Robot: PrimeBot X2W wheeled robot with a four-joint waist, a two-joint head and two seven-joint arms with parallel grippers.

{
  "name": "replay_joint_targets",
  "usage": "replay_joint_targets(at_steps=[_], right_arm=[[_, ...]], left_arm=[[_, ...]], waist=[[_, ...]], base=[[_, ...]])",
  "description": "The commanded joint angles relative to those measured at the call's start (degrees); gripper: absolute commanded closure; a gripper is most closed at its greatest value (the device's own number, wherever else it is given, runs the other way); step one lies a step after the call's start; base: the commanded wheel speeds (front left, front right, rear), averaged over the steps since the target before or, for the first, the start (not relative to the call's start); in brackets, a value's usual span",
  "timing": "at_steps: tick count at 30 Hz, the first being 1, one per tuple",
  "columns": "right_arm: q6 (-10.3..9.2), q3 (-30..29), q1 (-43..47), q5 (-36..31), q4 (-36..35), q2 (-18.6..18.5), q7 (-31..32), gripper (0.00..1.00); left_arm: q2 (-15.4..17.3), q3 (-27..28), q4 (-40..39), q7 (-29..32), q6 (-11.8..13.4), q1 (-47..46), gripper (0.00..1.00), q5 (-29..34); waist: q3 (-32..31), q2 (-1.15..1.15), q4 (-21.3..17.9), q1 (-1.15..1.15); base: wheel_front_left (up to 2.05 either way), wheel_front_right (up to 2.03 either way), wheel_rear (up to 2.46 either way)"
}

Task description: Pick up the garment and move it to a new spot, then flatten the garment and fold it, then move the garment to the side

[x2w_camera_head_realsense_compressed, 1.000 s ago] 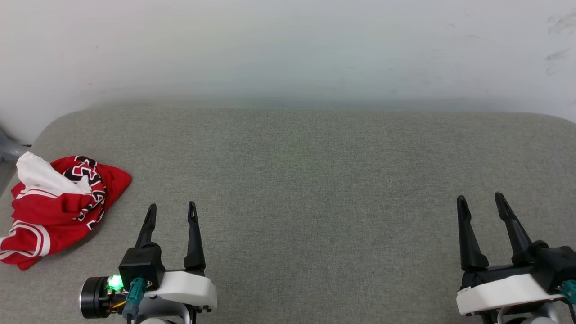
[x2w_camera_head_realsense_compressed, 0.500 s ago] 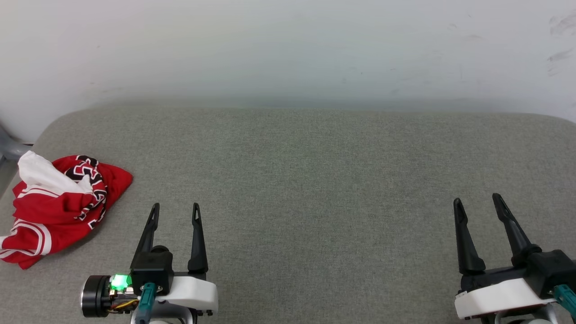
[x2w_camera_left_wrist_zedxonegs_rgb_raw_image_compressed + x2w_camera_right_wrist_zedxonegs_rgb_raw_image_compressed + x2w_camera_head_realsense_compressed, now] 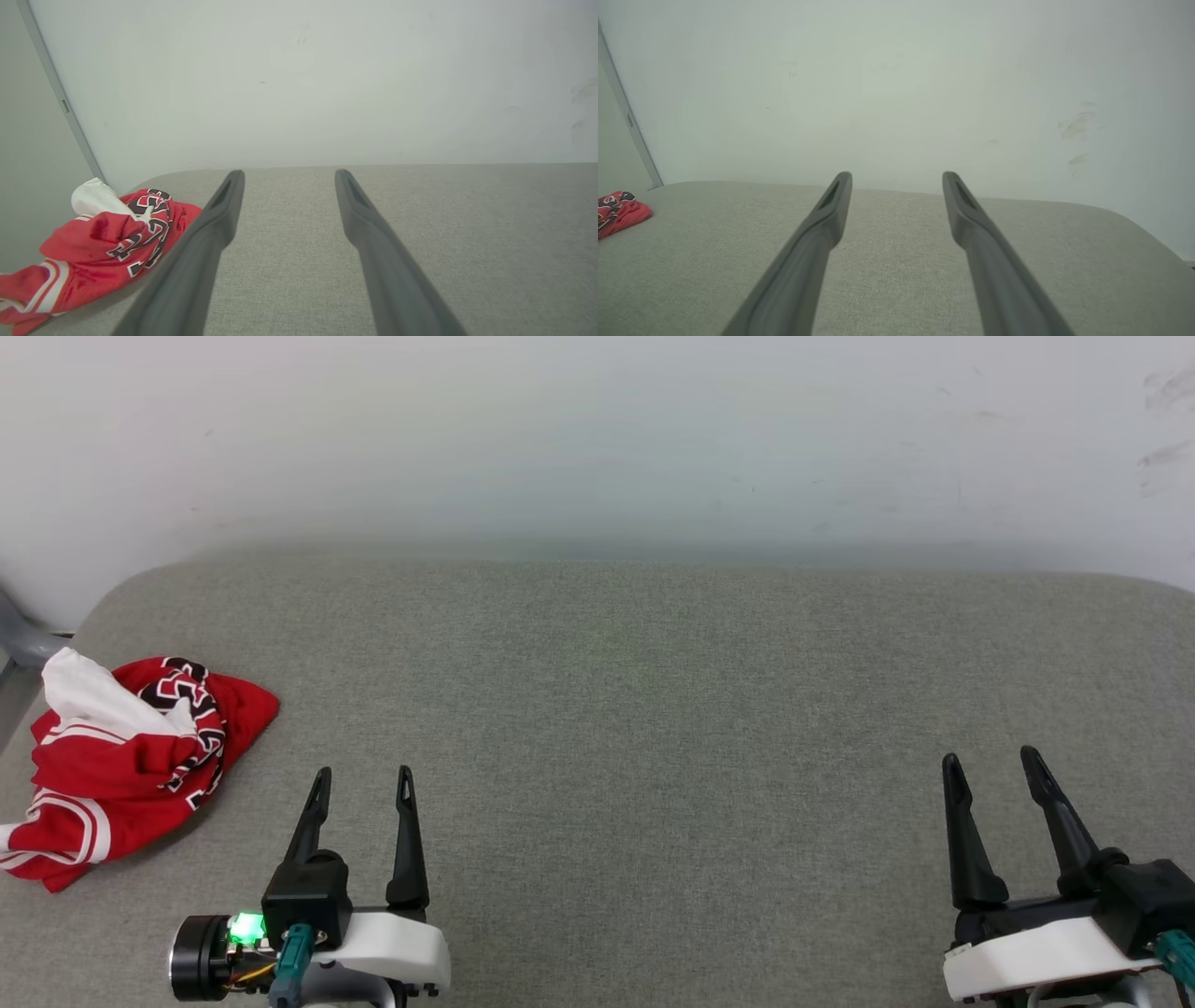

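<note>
- The garment (image 3: 131,765) lies crumpled in a heap at the far left end of the grey cushion (image 3: 653,691), close to its edge. A white sleeve (image 3: 79,695) sits uppermost and the black lettering is creased into the folds.
- My left gripper (image 3: 363,771) hovers just to the right of the heap without touching it, fingers spread wide with nothing between them.
- My right gripper (image 3: 990,754) is well apart, towards the other end of the cushion, equally wide and empty.
- I judge the cloth light, limp and a little slick: it will sag and trail from any single pinch.
- The raised red side of the heap facing my left fingers looks the best hold. I should bite through several layers, not a loose striped hem that could slip free.
</note>
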Motion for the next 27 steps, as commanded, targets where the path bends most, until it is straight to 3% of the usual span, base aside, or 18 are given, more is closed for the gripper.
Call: replay_joint_targets(at_steps=[1,11,27], right_arm=[[-0.04,0.0,0.3,0.6,0.1,0.2,-0.1,0.00],[-0.04,0.0,0.4,3.8,1.6,0.2,-0.1,0.00],[-0.04,0.1,0.4,3.8,2.2,0.2,-0.1,0.00]], left_arm=[[-0.2,0.4,0.2,-0.3,-0.3,0.5,0.00,0.1],[-1.0,1.8,0.9,-0.2,-1.8,0.6,0.00,0.4],[-1.6,2.7,1.7,-0.2,-2.7,0.7,0.00,1.0]], waist=[[0.0,0.00,0.0,0.00],[-0.2,0.00,0.1,0.00],[-0.3,0.00,0.1,0.00]], base=[[0.00,0.00,0.00],[0.00,0.00,0.00],[0.00,0.00,0.00]])
